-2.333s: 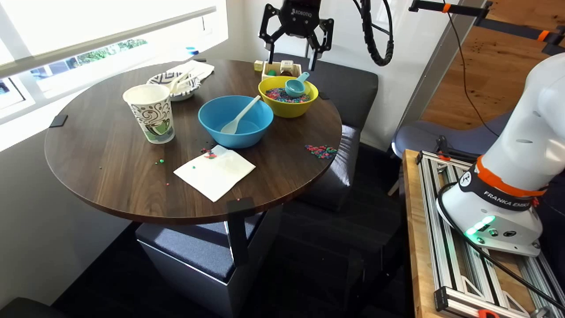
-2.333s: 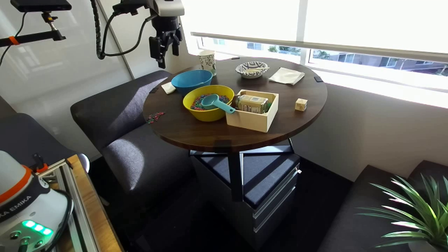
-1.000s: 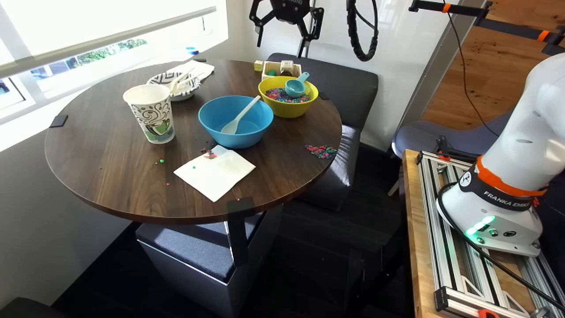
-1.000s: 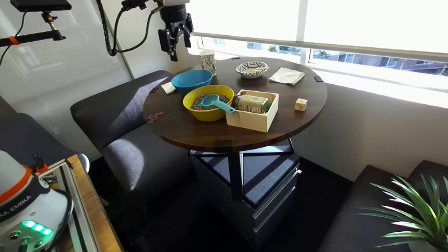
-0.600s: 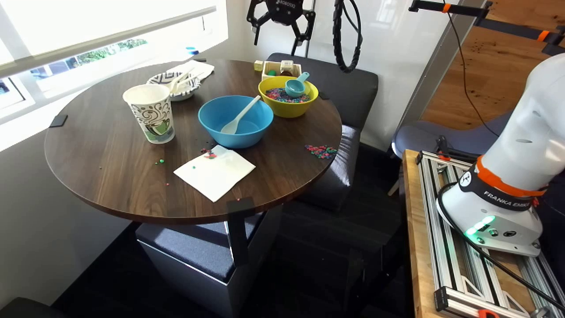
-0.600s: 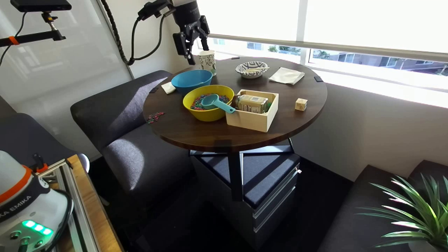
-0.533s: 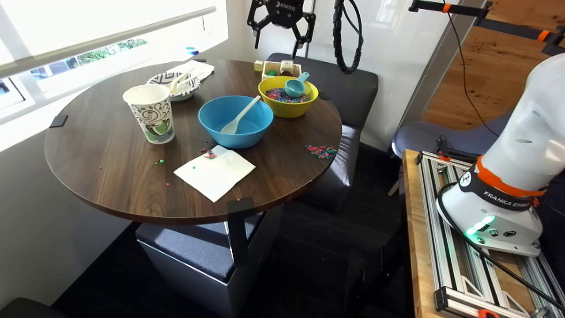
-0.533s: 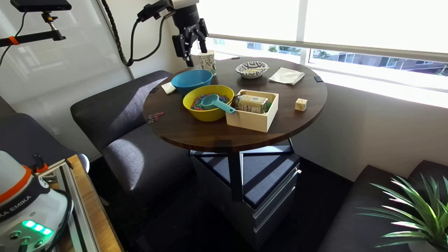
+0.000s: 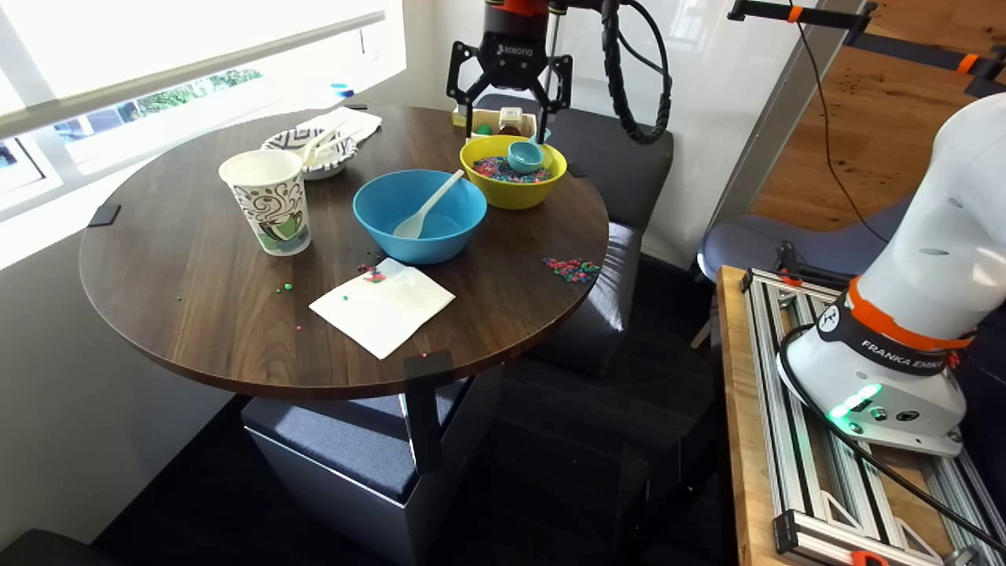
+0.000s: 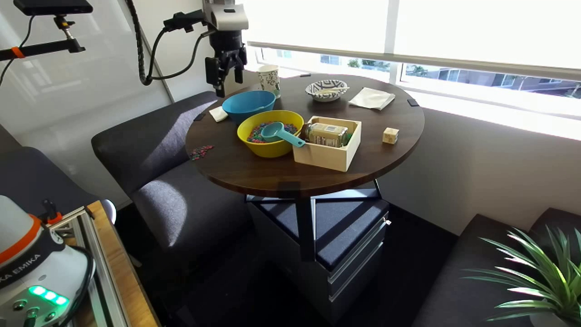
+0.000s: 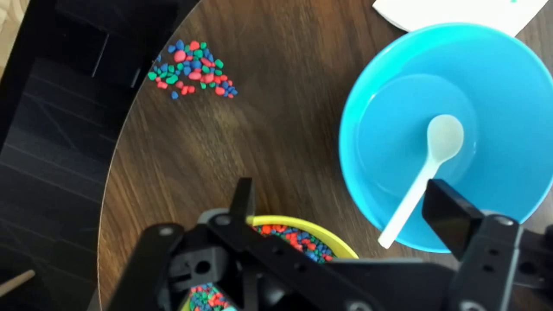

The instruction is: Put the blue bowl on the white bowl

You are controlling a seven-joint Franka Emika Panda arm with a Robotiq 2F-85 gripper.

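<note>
Above the table [image 9: 189, 251], the gripper [image 9: 505, 138] has been lowered, spread and empty, so the blue bowl [image 9: 424, 249], not yet on the white bowl [image 10: 327, 84], is presumably being approached.

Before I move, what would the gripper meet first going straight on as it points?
Probably the blue bowl: in the wrist view, one of the fingers overlaps it. Depth is unclear, so the yellow bowl or the tabletop between them may come first.

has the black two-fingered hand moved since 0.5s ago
Yes: in an exterior view, the hand moved picture-left and down, away from the tall white patterned paper cup.
</note>
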